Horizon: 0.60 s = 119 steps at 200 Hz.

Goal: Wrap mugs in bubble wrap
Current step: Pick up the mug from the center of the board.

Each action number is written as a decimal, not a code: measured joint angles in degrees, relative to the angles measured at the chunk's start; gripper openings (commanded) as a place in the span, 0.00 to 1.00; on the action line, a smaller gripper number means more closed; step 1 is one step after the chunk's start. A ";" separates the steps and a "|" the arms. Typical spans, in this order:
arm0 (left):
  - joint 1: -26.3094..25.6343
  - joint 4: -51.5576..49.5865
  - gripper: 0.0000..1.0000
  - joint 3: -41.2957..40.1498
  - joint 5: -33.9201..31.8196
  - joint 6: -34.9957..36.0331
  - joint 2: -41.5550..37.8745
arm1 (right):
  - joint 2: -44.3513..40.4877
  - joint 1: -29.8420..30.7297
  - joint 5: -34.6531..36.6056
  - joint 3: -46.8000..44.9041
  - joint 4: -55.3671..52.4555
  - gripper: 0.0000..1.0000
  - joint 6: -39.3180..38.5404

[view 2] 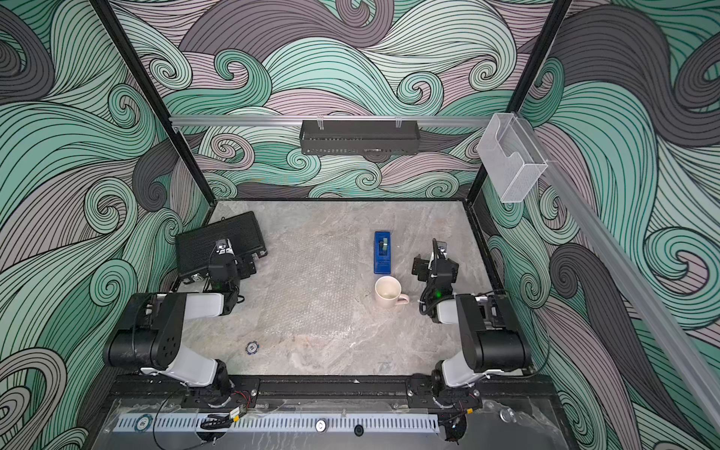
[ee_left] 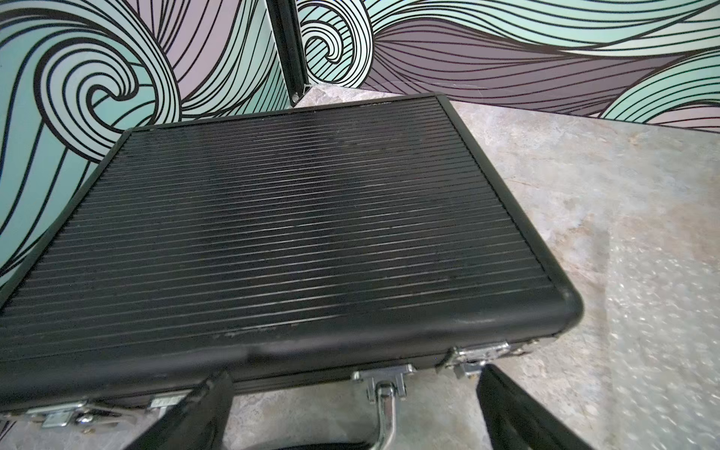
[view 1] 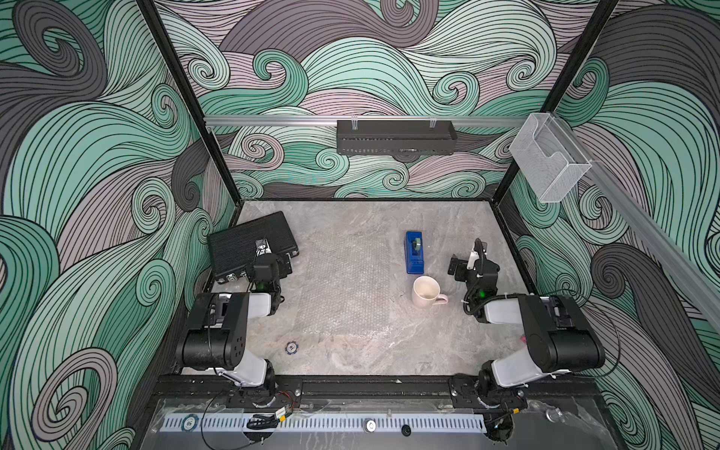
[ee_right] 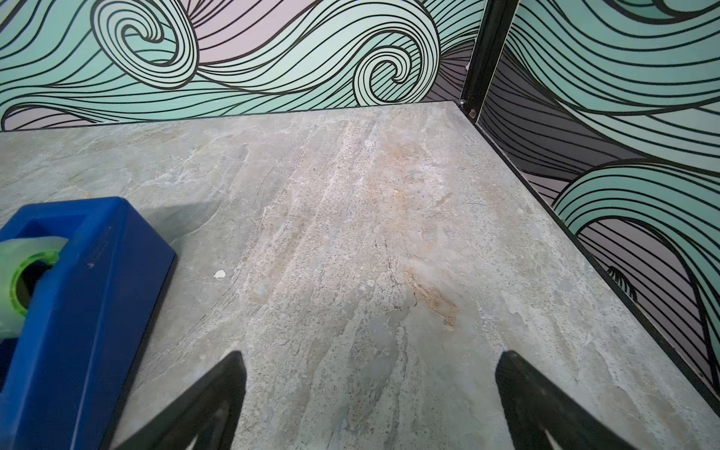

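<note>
Wrist views: left gripper [ee_left: 352, 374] and right gripper [ee_right: 370, 354] gaping, empty; flat bubble wrap [view 1: 343, 280] will probably dodge a pinch.

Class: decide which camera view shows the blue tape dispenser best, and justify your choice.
A top view: the tape dispenser appears whole, standing beyond the mug. Both top views show this. The right wrist view shows it closer but cropped; the left wrist view misses it.
</note>
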 measured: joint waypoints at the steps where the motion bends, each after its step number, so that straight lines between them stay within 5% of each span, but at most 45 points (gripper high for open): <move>1: 0.00 0.00 0.99 0.00 0.00 0.00 0.00 | 0.00 0.00 0.00 0.00 0.00 0.99 0.00; 119: 0.02 0.00 0.98 0.00 0.00 0.00 0.00 | 0.00 0.00 -0.46 0.00 0.00 0.99 -0.20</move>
